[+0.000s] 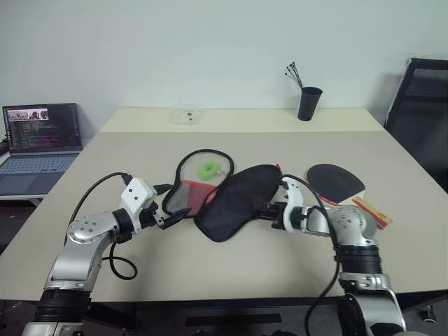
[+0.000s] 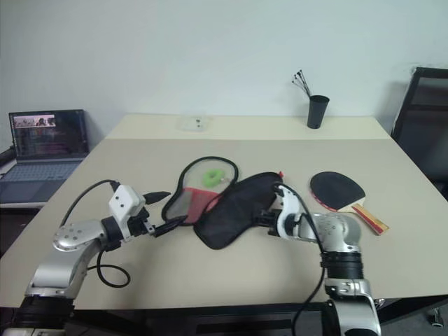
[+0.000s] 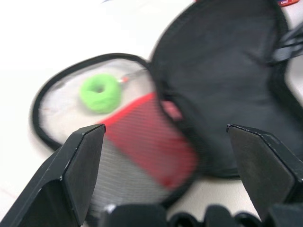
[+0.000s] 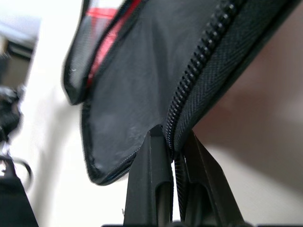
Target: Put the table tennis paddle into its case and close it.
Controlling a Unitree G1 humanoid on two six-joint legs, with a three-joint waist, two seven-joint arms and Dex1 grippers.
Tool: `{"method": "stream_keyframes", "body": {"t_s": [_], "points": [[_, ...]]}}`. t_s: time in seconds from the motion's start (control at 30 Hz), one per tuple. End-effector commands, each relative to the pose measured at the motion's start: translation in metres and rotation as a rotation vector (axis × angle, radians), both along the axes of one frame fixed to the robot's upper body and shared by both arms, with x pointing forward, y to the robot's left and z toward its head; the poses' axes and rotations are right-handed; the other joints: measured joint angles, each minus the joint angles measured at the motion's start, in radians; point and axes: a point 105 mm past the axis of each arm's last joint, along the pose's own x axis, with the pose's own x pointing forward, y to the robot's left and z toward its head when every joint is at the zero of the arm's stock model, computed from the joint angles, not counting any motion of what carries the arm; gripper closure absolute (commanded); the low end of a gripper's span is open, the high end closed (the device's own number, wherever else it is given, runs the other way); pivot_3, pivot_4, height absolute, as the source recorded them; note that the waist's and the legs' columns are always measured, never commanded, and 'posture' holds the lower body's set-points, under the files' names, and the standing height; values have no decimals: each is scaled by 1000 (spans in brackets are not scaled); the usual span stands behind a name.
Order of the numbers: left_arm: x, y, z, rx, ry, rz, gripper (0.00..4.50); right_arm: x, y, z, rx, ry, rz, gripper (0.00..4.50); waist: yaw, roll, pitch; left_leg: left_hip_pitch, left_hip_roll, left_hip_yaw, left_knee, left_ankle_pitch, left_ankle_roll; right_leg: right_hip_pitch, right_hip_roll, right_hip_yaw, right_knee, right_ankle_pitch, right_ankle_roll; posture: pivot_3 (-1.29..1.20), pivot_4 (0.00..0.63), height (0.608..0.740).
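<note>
The right claw (image 1: 267, 211) is pressed together, pinching the zipped edge of the case (image 1: 234, 201), which lies opened out on the bench (image 1: 280, 269). The left claw (image 1: 173, 207) stands spread, its fingertips at the case's mesh half. The table tennis paddle (image 1: 336, 183) rests flat just behind the right claw's wrist.

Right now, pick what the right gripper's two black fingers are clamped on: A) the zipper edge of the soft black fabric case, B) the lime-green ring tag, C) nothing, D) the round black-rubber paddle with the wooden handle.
A: the right gripper is shut on the zippered edge of the case; the paddle lies apart on the table.
</note>
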Motion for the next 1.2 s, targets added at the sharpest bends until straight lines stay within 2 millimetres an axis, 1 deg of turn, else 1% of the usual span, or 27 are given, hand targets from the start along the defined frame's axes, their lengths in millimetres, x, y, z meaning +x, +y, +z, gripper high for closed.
{"method": "stream_keyframes", "body": {"t_s": [0.03, 0.1, 0.13, 0.27, 0.5, 0.83, 1.0, 1.07, 1.2], "points": [[-3, -9, 12, 14, -48, -39, 0, -3, -13, 7, -72, -42, 72, 4449, 0, 0, 0, 0, 0, 0, 0, 0, 0, 0, 0, 0, 0, 0, 0, 0, 150, 740], [-3, -9, 12, 16, -46, -43, 0, 4, -24, 7, -129, -65, 77, 4449, 0, 0, 0, 0, 0, -1, 0, 0, 0, 0, 2, -1, 0, 0, 0, 0, 150, 740], [-3, -10, 12, 16, -46, -45, 0, 7, -26, 7, -142, -72, 80, 4449, 0, 0, 0, 1, 0, -1, 0, 0, 0, -1, 2, -1, 0, 0, 0, 0, 150, 740], [-2, -15, 13, 22, -46, -63, 0, 35, -41, 17, -249, -175, 83, 4449, -3, 0, 0, 1, 1, 0, 0, 0, 0, -1, 3, -1, 1, 0, 0, 0, 150, 740], [-1, -26, 13, 16, -48, -88, 0, 65, -39, 34, -319, -275, 126, 4449, -2, 0, 0, 0, 0, 1, 0, 0, 0, -1, 3, 0, 0, 0, 0, 0, 150, 740], [0, -32, 11, 8, -47, -100, 0, 89, -49, 43, -419, -350, 130, 4449, -2, 0, 0, 0, 0, 1, 0, 0, 0, -2, 2, 1, 0, 0, 0, 0, 150, 740], [2, -35, 11, 9, -49, -113, 0, 96, -52, 45, -408, -364, 62, 4449, -1, 0, 0, 0, 0, 1, 0, 0, 0, -2, 2, 1, 1, 0, 0, 0, 150, 740], [3, -37, 11, 11, -49, -120, 0, 100, -59, 45, -406, -372, -1, 4449, -1, 0, 0, 0, 0, 1, 0, 0, 0, -2, 2, 1, 1, 0, 0, 0, 150, 740], [7, -43, 10, 6, -49, -140, 0, 101, -72, 41, -402, -368, -81, 3459, -1, 0, 0, 0, 0, 2, 0, 0, 0, -2, 2, 1, 1, 0, 0, 0, 150, 740]]}}
